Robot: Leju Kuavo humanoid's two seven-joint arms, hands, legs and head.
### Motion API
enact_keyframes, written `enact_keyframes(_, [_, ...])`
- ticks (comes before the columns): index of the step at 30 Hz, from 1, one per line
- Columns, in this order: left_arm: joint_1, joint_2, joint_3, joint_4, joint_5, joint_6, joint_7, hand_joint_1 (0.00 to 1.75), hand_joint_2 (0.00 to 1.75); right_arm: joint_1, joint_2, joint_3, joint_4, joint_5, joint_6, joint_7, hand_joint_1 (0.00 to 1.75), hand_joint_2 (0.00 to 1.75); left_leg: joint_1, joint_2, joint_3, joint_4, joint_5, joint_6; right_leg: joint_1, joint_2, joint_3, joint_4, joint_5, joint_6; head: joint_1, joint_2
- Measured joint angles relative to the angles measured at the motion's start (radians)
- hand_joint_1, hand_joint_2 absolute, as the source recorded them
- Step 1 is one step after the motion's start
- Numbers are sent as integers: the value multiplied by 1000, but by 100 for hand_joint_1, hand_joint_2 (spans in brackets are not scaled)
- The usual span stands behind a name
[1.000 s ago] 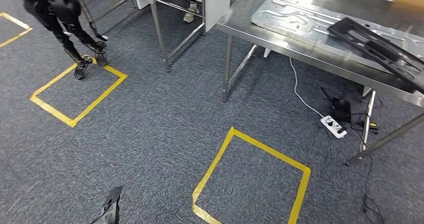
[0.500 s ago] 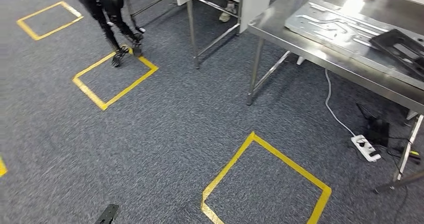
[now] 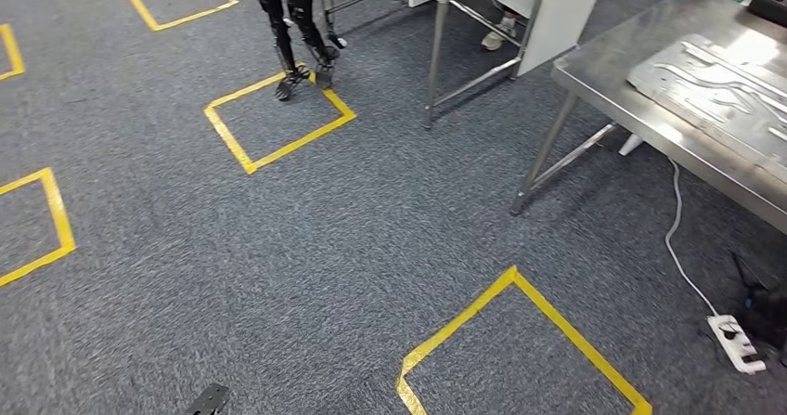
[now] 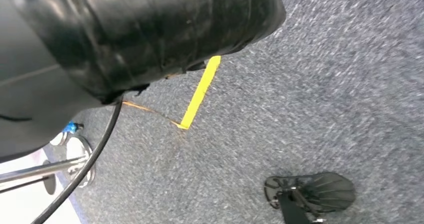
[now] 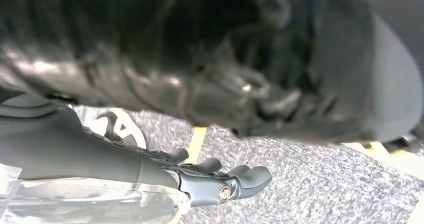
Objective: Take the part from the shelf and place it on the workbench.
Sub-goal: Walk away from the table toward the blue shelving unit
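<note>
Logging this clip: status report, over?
Right hand empty, fingers extended. Left hand unclear. Silver stamped metal panel on steel workbench. Black humanoid robot ahead at yellow tape square.

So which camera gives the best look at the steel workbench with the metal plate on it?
The head view. It shows the workbench at right, with its legs and the embossed metal plate lying on top. The left wrist view looks down at carpet and yellow tape, and the right wrist view at the right hand over carpet.
</note>
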Motion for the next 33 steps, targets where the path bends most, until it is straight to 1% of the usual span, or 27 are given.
enact_keyframes(1, [-3,0,-5,0,-6,-3,2,0,0,0,0,0,1,2,-1,0,0,0,0,-16,0,3,-1,-1,0,3,6,-23,27,-1,0,0])
enact_keyframes(2, [-6,0,-8,0,-11,-6,3,0,0,0,-1,0,1,3,-3,0,0,0,0,-31,0,7,-3,-2,-1,14,29,-82,68,-3,0,0])
enact_keyframes(4, [-17,0,-13,0,-16,-8,0,0,0,-2,-4,0,2,2,-5,1,0,0,0,-59,-5,18,-8,-9,-5,61,79,-203,121,-8,-1,0])
enact_keyframes(5, [-23,0,-16,0,-17,-9,-1,0,0,-2,-5,0,2,1,-5,1,0,0,1,-71,-10,23,-9,-14,-5,80,93,-240,131,-10,-1,0])
enact_keyframes(6, [-28,1,-19,0,-17,-10,-2,0,0,-3,-6,0,2,-1,-5,2,0,0,2,-83,-15,24,-8,-21,-4,89,98,-251,128,-13,-1,0])
enact_keyframes(8, [-30,2,-24,0,-17,-12,1,0,0,-4,-6,0,3,-14,-4,8,0,0,6,-101,-21,21,-4,-34,-3,68,101,-259,131,-23,-1,0])
enact_keyframes(9, [-28,3,-27,0,-18,-14,5,0,0,-4,-7,0,3,-24,-3,13,0,0,5,-88,-25,26,-8,-39,-5,55,106,-264,134,-30,-2,0])
enact_keyframes(10, [-29,4,-30,0,-19,-15,9,0,0,-5,-7,0,4,-34,-1,17,0,0,5,-63,-37,47,-20,-43,-7,42,110,-270,138,-37,-4,0])
enact_keyframes(12, [-35,4,-33,0,-23,-18,15,0,0,-4,-8,0,4,-46,3,22,0,0,4,3,-89,149,-74,-51,-6,14,114,-275,140,-46,-9,0])
enact_keyframes(13, [-38,4,-34,0,-25,-19,17,0,0,-2,-9,0,5,-47,4,23,0,0,5,21,-123,217,-103,-55,-4,-2,114,-275,138,-48,-11,0])
enact_keyframes(14, [-40,4,-34,0,-27,-20,18,0,0,-1,-9,0,6,-47,4,24,0,0,7,29,-151,271,-120,-58,-2,-18,114,-275,137,-49,-11,0])
enact_keyframes(15, [-40,4,-35,0,-30,-20,19,0,0,0,-9,0,6,-47,4,26,0,0,8,34,-163,295,-120,-60,-1,-32,115,-275,135,-49,-11,0])
enact_keyframes(16, [-40,4,-35,0,-32,-21,20,0,0,-1,-10,0,7,-47,4,28,0,0,9,38,-155,281,-102,-61,-1,-46,116,-275,132,-48,-11,0])
enact_keyframes(17, [-40,4,-36,0,-34,-21,21,0,0,-1,-10,0,7,-47,4,29,0,0,9,48,-127,228,-71,-61,-2,-59,119,-274,130,-45,-11,0])
enact_keyframes(18, [-41,5,-36,0,-35,-21,22,0,0,-2,-10,0,7,-47,4,30,0,0,8,69,-88,156,-40,-59,-1,-71,123,-274,127,-42,-11,0])
enact_keyframes(20, [-47,5,-37,0,-37,-21,23,0,0,-3,-10,0,8,-48,4,31,0,0,0,104,-28,46,-5,-48,5,-94,131,-274,119,-31,-9,0])
enact_keyframes(21, [-49,5,-37,0,-37,-21,25,0,0,-3,-11,0,8,-50,4,32,0,0,-4,110,-18,25,-3,-41,8,-104,135,-275,115,-26,-8,0])
enact_keyframes(23, [-47,6,-39,0,-37,-21,29,0,0,-5,-11,0,8,-56,4,33,0,0,-7,88,-19,21,-3,-27,9,-123,142,-277,111,-15,-6,0])
enact_keyframes(24, [-45,6,-40,0,-38,-21,30,0,0,-6,-12,0,8,-59,4,34,0,0,-6,77,-17,17,-1,-22,7,-117,144,-273,105,-9,-5,0])
enact_keyframes(26, [-45,7,-43,0,-48,-22,29,0,0,-7,-13,0,8,-67,2,34,0,0,-2,56,-13,11,3,-9,2,-68,122,-218,66,-1,-1,0])
enact_keyframes(27, [-49,7,-46,0,-57,-23,27,0,0,-7,-14,0,8,-74,0,33,0,0,-1,45,-13,9,4,-5,1,-35,95,-161,36,0,2,0])
enact_keyframes(28, [-55,6,-50,0,-66,-22,28,0,0,-5,-14,0,8,-82,-1,32,0,0,-2,32,-14,9,4,-1,1,-15,60,-90,5,-1,4,0])
enact_keyframes(29, [-61,5,-54,0,-75,-18,31,0,0,-3,-15,0,9,-91,-2,29,0,0,-3,18,-14,10,4,1,2,-5,26,-28,-15,-1,4,0])
enact_keyframes(30, [-66,3,-57,0,-80,-12,36,0,0,-2,-15,0,9,-98,0,26,0,0,-3,3,-14,10,4,2,3,-1,4,6,-15,-2,5,0])
enact_keyframes(31, [-71,2,-59,0,-81,-4,44,0,0,-1,-15,0,9,-102,5,23,0,0,-4,-13,-13,11,4,2,3,2,-3,6,3,-3,5,0])
enact_keyframes(32, [-76,1,-59,0,-81,4,52,0,0,-1,-15,0,9,-102,12,20,0,0,-4,-28,-12,13,3,1,3,8,9,-35,39,-6,5,0])
enact_keyframes(33, [-81,1,-60,0,-79,12,60,0,0,-2,-15,0,10,-100,18,18,0,0,-3,-42,-12,15,2,0,2,25,32,-100,82,-9,5,0])
